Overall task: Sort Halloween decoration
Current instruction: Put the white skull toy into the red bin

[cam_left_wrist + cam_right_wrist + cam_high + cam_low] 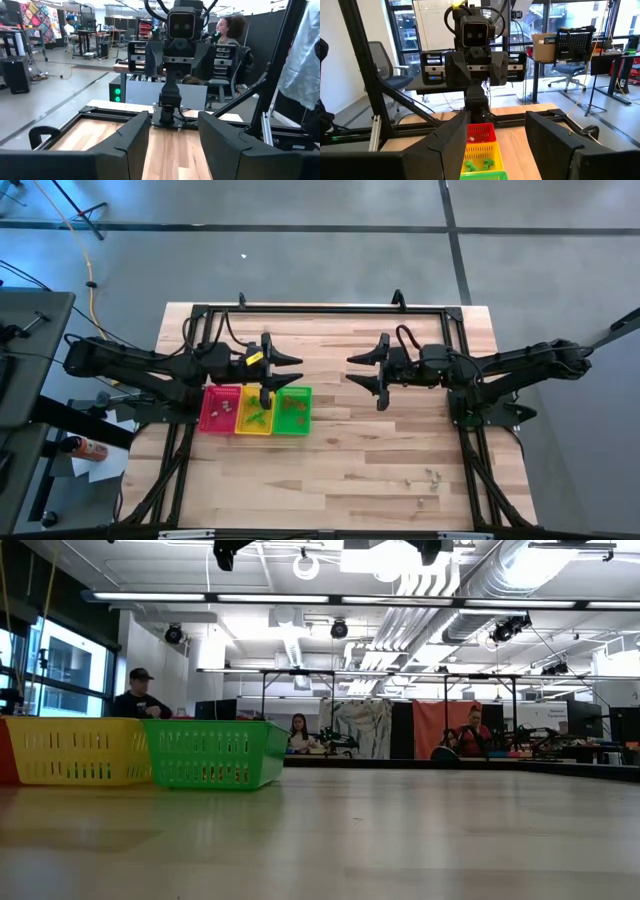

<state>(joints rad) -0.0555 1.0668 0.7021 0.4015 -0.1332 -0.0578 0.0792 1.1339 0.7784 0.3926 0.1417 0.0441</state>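
Three small trays stand side by side on the table's left half: red (220, 410), yellow (255, 412) and green (293, 410). Tiny Halloween decoration pieces lie inside them, among them green ones in the yellow tray (480, 164). A few pale pieces (432, 475) lie loose on the wood near the front right. My left gripper (287, 374) hangs open, held level, above the far edge of the yellow and green trays. My right gripper (362, 370) hangs open at mid-table, facing the left one, with nothing between its fingers.
A black metal frame (330, 308) runs round the table's edges. Bare wood lies between the trays and the loose pieces. In the low view the yellow tray (75, 750) and the green tray (215, 753) stand at the left. People sit in the room beyond the table.
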